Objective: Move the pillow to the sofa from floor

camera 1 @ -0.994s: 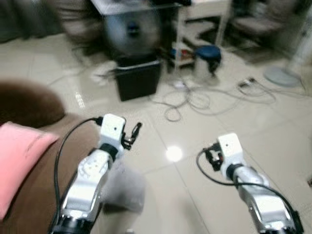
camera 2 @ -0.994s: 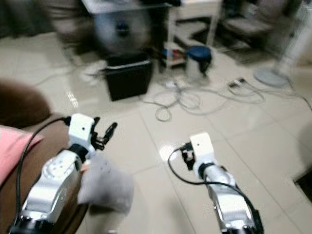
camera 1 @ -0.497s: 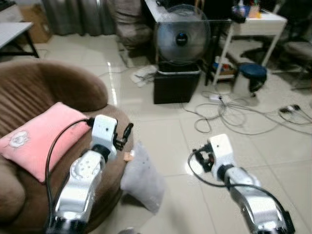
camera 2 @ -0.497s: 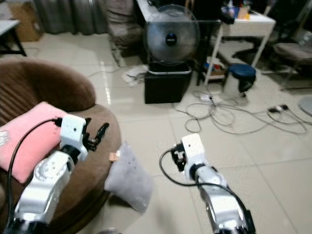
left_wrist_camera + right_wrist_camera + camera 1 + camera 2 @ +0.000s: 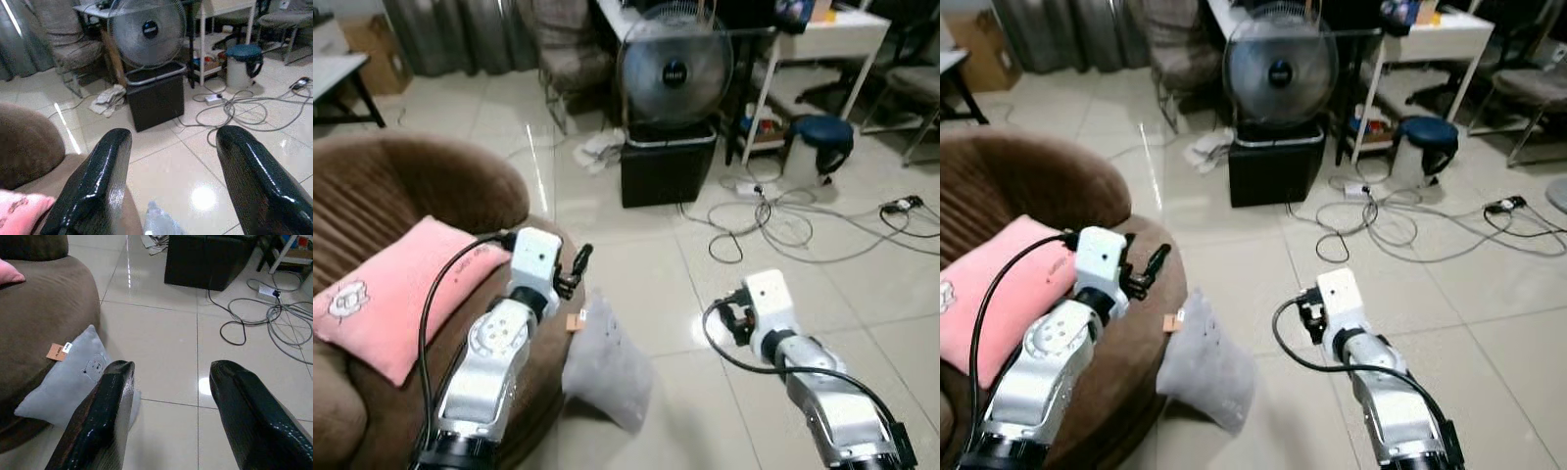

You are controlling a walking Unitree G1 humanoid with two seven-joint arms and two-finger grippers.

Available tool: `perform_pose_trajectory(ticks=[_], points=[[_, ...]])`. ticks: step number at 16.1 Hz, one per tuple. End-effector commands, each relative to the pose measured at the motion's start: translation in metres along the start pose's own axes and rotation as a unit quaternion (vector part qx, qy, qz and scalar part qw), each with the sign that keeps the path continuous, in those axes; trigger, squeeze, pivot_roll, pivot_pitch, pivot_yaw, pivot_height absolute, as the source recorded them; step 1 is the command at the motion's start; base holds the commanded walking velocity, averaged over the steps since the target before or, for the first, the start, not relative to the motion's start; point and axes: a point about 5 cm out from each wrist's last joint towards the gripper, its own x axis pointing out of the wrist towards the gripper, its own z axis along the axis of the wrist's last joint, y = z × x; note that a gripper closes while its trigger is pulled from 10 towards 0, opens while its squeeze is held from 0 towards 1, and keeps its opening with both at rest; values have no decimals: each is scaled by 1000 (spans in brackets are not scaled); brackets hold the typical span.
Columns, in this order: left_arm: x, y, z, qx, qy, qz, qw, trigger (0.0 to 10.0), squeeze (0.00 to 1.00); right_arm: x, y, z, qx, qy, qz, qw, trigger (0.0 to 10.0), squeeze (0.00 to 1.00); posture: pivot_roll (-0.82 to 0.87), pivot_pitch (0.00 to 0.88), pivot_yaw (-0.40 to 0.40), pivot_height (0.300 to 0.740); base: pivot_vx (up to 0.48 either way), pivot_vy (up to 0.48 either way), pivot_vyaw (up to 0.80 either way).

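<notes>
Tiled floor (image 5: 636, 264), strewn with cables (image 5: 783, 220) before fan (image 5: 674, 69) on black box (image 5: 668, 171). Grey pillow (image 5: 1203, 362) leaning against brown sofa (image 5: 411, 196) edge; pink cushion (image 5: 391, 294) on seat. Left end effector (image 5: 171, 181) and right end effector (image 5: 168, 416) both spread, empty.

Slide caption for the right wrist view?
Open right gripper above floor tiles, grey pillow leaning against the brown sofa.

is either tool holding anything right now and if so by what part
Nothing is held. The left tool and right tool are both open and empty; the grey pillow leans against the sofa on the floor.
</notes>
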Motion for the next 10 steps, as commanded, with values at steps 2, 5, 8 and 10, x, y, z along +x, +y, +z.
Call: perform_pose_trajectory(ticks=[2,5,8,10], points=[[-1,7,-2,7,9,7,1000,10000,0,1,0,5,1,-8,-8,1000,10000,0,12,0,28,740,0,0,0],[0,6,-1,7,7,1,1000,10000,0,1,-1,5,3,-10,-11,1000,10000,0,11,0,30,740,0,0,0],[0,4,-1,6,4,-6,1000,10000,0,1,-1,5,6,-10,-17,1000,10000,0,10,0,32,740,0,0,0],[-1,4,0,4,0,-11,1000,10000,0,1,-3,3,14,-6,-24,1000,10000,0,10,0,32,740,274,0,0]])
